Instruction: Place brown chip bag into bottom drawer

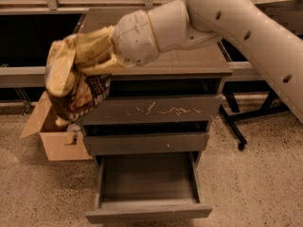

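The brown chip bag (75,86), crumpled tan foil with a dark brown patterned lower part, hangs in the air in front of the cabinet's left edge, level with the top drawer. My gripper (97,56) is shut on the bag's upper part; its yellowish fingers (102,63) wrap the foil. The bottom drawer (147,193) is pulled out and open below, its inside bare. The bag hangs up and to the left of it.
The top drawer (156,110) with white scratches and the middle drawer (147,143) are slightly pulled out. An open cardboard box (57,138) stands on the floor left of the cabinet. A black table leg (236,126) is to the right. Speckled floor lies all around.
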`<state>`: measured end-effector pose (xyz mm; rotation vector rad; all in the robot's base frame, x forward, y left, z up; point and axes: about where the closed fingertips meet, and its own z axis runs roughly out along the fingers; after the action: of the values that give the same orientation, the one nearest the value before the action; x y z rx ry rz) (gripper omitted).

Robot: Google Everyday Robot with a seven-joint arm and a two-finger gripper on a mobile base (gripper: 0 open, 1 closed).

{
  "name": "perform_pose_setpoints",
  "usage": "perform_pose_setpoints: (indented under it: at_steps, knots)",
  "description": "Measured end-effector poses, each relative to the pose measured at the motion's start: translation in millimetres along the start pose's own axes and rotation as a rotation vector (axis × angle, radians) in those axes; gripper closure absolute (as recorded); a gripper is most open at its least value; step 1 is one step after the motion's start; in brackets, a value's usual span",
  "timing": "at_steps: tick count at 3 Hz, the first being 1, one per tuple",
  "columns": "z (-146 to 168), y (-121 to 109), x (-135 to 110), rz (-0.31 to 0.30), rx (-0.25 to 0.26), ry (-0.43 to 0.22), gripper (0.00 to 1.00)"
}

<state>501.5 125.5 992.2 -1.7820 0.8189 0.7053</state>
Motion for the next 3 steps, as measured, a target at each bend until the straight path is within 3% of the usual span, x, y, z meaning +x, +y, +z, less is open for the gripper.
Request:
perform_pose_setpoints:
  at_steps: [1,2,3]
  knots:
    - [13.2,68.6,23.7,0.151,-0.034,0.095,1.00]
    - [34.1,131.4,59.0,0.276,-0.075,0.123,1.00]
    - [35.3,134.7,62.7,0.283,-0.078,0.120,1.00]
